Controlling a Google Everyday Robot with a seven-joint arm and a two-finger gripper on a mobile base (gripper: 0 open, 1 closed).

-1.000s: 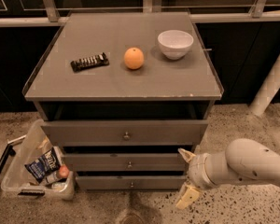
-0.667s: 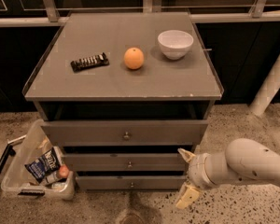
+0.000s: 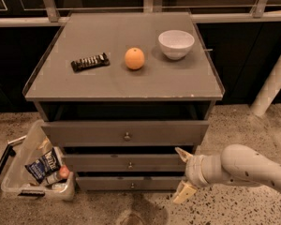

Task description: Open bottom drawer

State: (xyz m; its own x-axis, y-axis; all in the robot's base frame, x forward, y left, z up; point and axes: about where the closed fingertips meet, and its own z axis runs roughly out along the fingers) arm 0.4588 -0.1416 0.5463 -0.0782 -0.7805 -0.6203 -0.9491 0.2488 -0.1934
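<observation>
Bottom drawer, the slim grey front lowest in the grey cabinet, looks shut, just beside the cream gripper, whose jaws gape wide, empty. Centre them on its small round metal knob, close, pull straight out. White lettering on the blue packet in the clear plastic bin is unreadable.

Cabinet top: bar left, orange middle, bowl right.
Bottom drawer: lowest of three.
My gripper: before its right end.
Floor: bin left of cabinet.
</observation>
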